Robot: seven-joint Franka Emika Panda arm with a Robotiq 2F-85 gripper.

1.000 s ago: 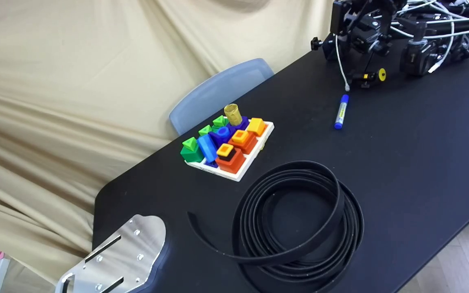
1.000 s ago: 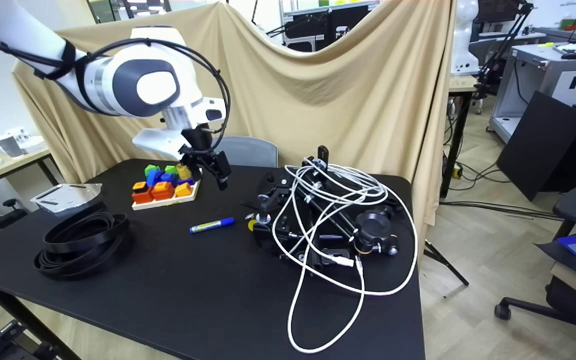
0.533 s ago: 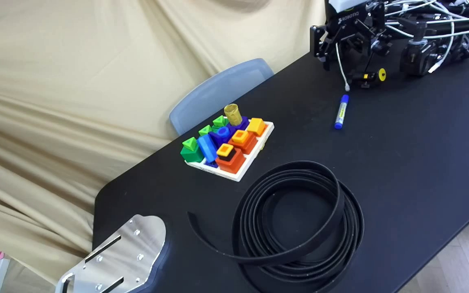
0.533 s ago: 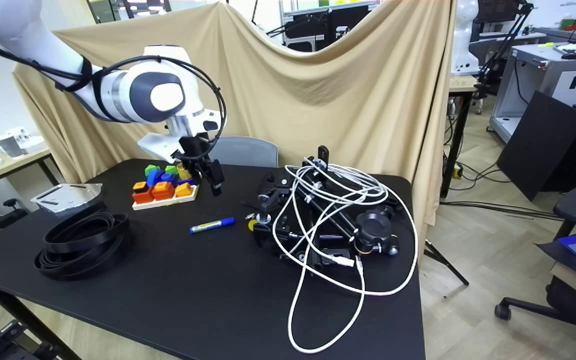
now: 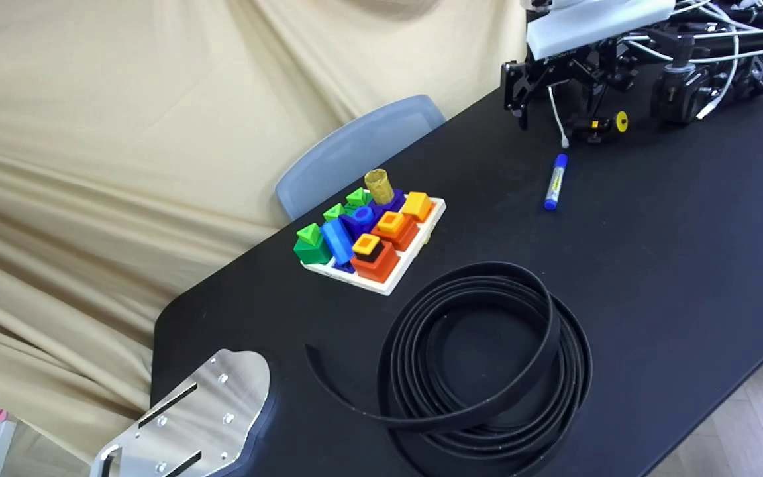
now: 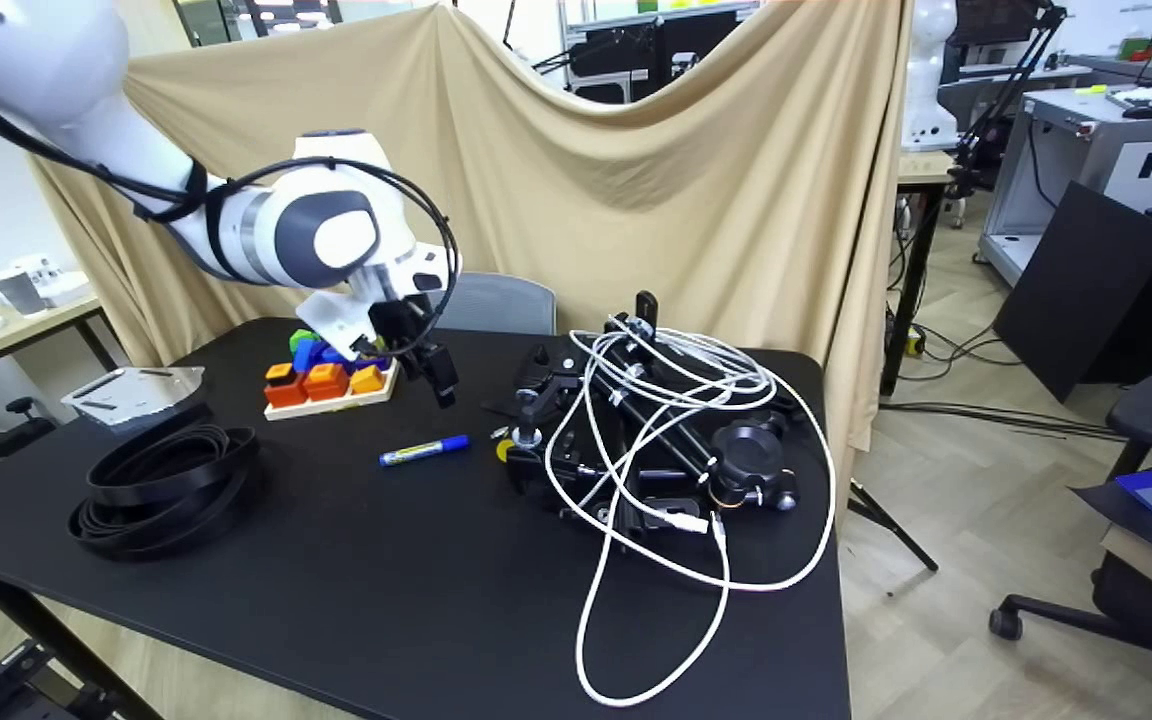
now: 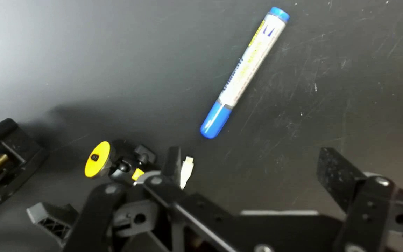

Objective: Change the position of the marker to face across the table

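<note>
The marker lies flat on the black table (image 5: 673,265), with blue ends and a white labelled barrel. It shows in both exterior views, as the marker (image 5: 556,182) and the marker (image 6: 424,451). In the wrist view the marker (image 7: 245,71) runs slantwise, its long blue cap toward my gripper (image 7: 250,157). The gripper is open and empty, its fingers wide apart. It hangs above the table, past the marker's cap end and apart from it. The gripper (image 5: 557,106) is in front of black hardware in an exterior view; the gripper (image 6: 418,370) also shows from the side.
A white cable plug (image 7: 186,169) lies by the left finger. A small black mount with a yellow knob (image 7: 97,159) is beside it. Black stands with white cables (image 6: 676,420), a block puzzle board (image 6: 331,405), a coiled black strap (image 6: 166,490) and a metal plate (image 5: 209,411) share the table.
My arm and gripper have come down toward the table, and more of the gripper and wrist shows in an exterior view. The marker has not moved.
</note>
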